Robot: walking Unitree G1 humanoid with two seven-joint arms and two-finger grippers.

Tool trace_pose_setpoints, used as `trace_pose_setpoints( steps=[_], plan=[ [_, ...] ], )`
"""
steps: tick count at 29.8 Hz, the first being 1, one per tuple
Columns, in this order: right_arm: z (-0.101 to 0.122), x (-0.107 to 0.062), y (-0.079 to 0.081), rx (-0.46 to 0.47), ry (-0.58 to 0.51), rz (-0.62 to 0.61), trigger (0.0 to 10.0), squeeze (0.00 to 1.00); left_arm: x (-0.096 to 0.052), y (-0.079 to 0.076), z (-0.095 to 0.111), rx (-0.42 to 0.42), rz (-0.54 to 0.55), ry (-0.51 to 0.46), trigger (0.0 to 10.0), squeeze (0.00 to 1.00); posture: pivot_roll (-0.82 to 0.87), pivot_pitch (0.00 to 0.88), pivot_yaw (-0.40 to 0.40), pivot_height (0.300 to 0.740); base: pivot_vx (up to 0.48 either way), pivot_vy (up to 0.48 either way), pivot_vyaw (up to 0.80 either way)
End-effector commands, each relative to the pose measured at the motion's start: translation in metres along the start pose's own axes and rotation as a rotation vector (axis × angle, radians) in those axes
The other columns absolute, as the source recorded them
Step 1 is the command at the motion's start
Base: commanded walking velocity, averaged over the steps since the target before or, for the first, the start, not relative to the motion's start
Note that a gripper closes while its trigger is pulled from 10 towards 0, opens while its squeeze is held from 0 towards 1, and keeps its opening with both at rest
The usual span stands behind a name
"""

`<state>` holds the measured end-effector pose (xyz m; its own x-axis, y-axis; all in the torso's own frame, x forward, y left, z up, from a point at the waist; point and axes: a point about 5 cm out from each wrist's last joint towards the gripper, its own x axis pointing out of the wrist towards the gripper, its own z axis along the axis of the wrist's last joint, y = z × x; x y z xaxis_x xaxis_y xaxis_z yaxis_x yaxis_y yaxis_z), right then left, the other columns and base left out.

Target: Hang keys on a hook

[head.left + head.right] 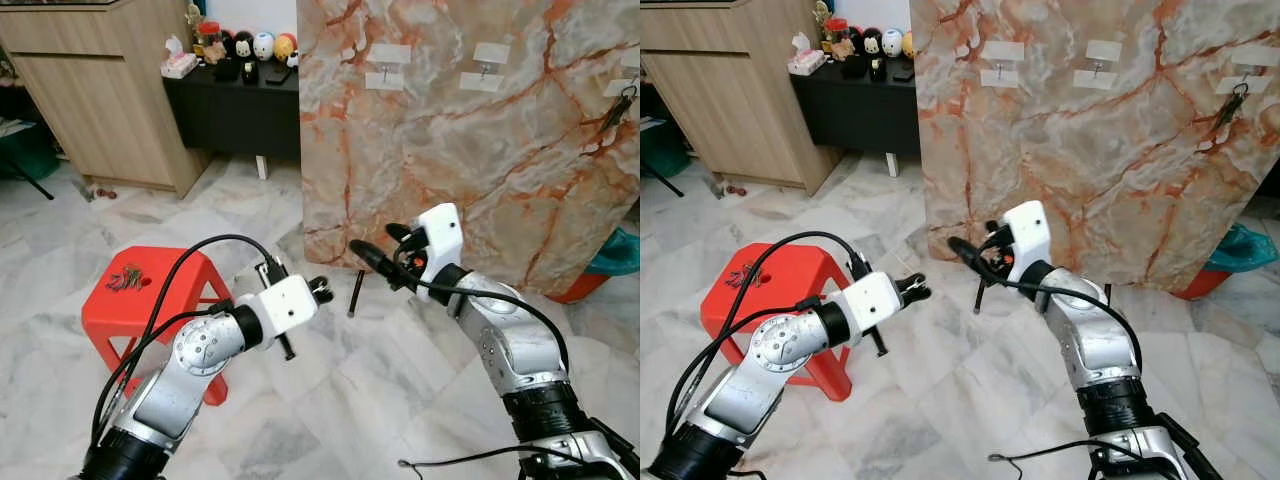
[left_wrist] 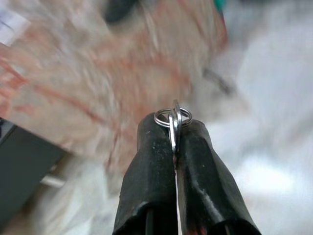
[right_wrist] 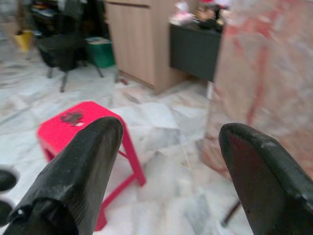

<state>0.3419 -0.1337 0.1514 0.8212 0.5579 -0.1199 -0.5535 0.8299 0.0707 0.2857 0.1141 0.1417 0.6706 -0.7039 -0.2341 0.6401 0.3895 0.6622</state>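
one key ring (image 2: 172, 117) is pinched between the pressed-together fingers of the left gripper (image 1: 318, 290), just its loop poking past the tips in the left wrist view. the gripper sits at centre-left of the head view, above the floor, well short of the marble panel (image 1: 480, 160).

step in hand, as i judge it: pass the ring to the open right gripper. the nearest free hooks (image 1: 386, 70) are on white pads at the upper middle of the frame, well above the gripper, so the right arm will then need a long raise and reach. best to keep the pinch firm, turn the wrist so the loop faces the right gripper, then let its fingers close on it before letting go. risk: little of the ring is exposed, so aim must be fine.

pose: left arm bent at the elbow, forearm pointing toward the panel. right gripper (image 1: 385, 262) at mid-frame, fingers spread, empty, pointing left. more keys (image 1: 125, 279) lie on the red stool (image 1: 150, 300) at lower left. another bunch (image 1: 620, 105) already hangs at the upper right edge.
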Motion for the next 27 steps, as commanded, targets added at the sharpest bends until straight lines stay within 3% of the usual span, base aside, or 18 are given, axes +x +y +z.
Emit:
trace_pose_setpoints(
  steps=[1, 3, 4, 5, 6, 8, 11, 12, 15, 17, 21, 23, 24, 25, 26, 27],
  plan=[
    [-0.007, 0.0, -0.006, -0.008, 0.045, -0.05, 10.0, 0.0, -0.001, -0.006, -0.02, 0.131, -0.047, 0.128, 10.0, 0.0, 0.12, 0.053, -0.003, 0.74, 0.0, 0.0, 0.0],
    [-0.013, -0.001, -0.005, -0.001, 0.056, -0.055, 10.0, 0.0, -0.007, -0.012, -0.035, 0.226, -0.105, 0.213, 10.0, 0.0, 0.12, 0.054, 0.0, 0.74, 0.0, 0.0, 0.0],
    [-0.019, -0.001, -0.003, 0.001, 0.071, -0.057, 10.0, 0.0, -0.014, -0.019, -0.052, 0.301, -0.169, 0.309, 10.0, 0.0, 0.13, 0.053, 0.003, 0.74, 0.0, 0.0, 0.0],
    [-0.019, -0.001, -0.003, 0.001, 0.071, -0.057, 10.0, 0.0, -0.014, -0.019, -0.052, 0.301, -0.169, 0.309, 10.0, 0.0, 0.13, 0.053, 0.003, 0.74, 0.0, 0.0, 0.0],
    [-0.028, -0.002, -0.002, 0.005, 0.096, -0.066, 10.0, 0.0, -0.025, -0.027, -0.073, 0.341, -0.236, 0.43, 10.0, 0.0, 0.13, 0.053, 0.006, 0.74, 0.0, 0.0, 0.0],
    [-0.034, -0.002, -0.002, 0.003, 0.116, -0.072, 10.0, 0.0, -0.034, -0.035, -0.087, 0.297, -0.27, 0.506, 10.0, 0.0, 0.13, 0.053, 0.006, 0.74, 0.0, 0.0, 0.0],
    [-0.051, -0.002, -0.004, 0.03, 0.164, -0.099, 10.0, 0.0, -0.05, -0.053, -0.112, 0.04, -0.197, 0.627, 10.0, 0.0, 0.12, 0.043, 0.012, 0.74, 0.0, 0.0, 0.0],
    [-0.057, -0.002, -0.004, 0.042, 0.182, -0.107, 10.0, 0.0, -0.052, -0.06, -0.117, -0.088, -0.145, 0.645, 10.0, 0.0, 0.13, 0.044, 0.012, 0.74, 0.0, 0.0, 0.0],
    [-0.068, -0.001, -0.002, 0.069, 0.206, -0.113, 10.0, 0.0, -0.054, -0.074, -0.128, -0.33, -0.049, 0.663, 10.0, 0.0, 0.14, 0.041, 0.014, 0.74, 0.0, 0.0, 0.0],
    [-0.084, -0.002, -0.002, 0.085, 0.256, -0.137, 10.0, 0.0, -0.066, -0.099, -0.147, -0.476, -0.039, 0.746, 10.0, 0.0, 0.14, 0.046, 0.016, 0.74, 0.0, 0.0, 0.0],
    [-0.098, -0.006, -0.002, 0.116, 0.293, -0.168, 10.0, 0.0, -0.085, -0.125, -0.164, -0.606, -0.026, 0.869, 10.0, 0.0, 0.14, 0.053, 0.019, 0.74, 0.0, 0.0, 0.0],
    [-0.106, -0.009, -0.002, 0.121, 0.314, -0.181, 10.0, 0.0, -0.105, -0.144, -0.175, -0.457, -0.134, 0.987, 10.0, 0.0, 0.14, 0.054, 0.022, 0.74, 0.0, 0.0, 0.0],
    [-0.107, -0.009, -0.001, 0.122, 0.318, -0.183, 10.0, 0.0, -0.113, -0.154, -0.178, -0.448, -0.174, 1.018, 10.0, 0.0, 0.15, 0.057, 0.025, 0.74, 0.0, 0.0, 0.0],
    [-0.108, -0.009, -0.001, 0.126, 0.317, -0.184, 10.0, 0.0, -0.114, -0.157, -0.178, -0.498, -0.162, 1.021, 10.0, 0.0, 0.15, 0.057, 0.025, 0.74, 0.0, 0.0, 0.0],
    [-0.108, -0.009, -0.001, 0.126, 0.317, -0.184, 10.0, 0.0, -0.114, -0.157, -0.178, -0.498, -0.162, 1.021, 10.0, 0.0, 0.15, 0.057, 0.025, 0.74, 0.0, 0.0, 0.0],
    [-0.107, -0.008, -0.002, 0.128, 0.31, -0.191, 10.0, 0.0, -0.115, -0.164, -0.179, -0.656, -0.089, 1.021, 10.0, 0.0, 0.14, 0.061, 0.028, 0.74, 0.0, 0.0, 0.0]
  ],
)
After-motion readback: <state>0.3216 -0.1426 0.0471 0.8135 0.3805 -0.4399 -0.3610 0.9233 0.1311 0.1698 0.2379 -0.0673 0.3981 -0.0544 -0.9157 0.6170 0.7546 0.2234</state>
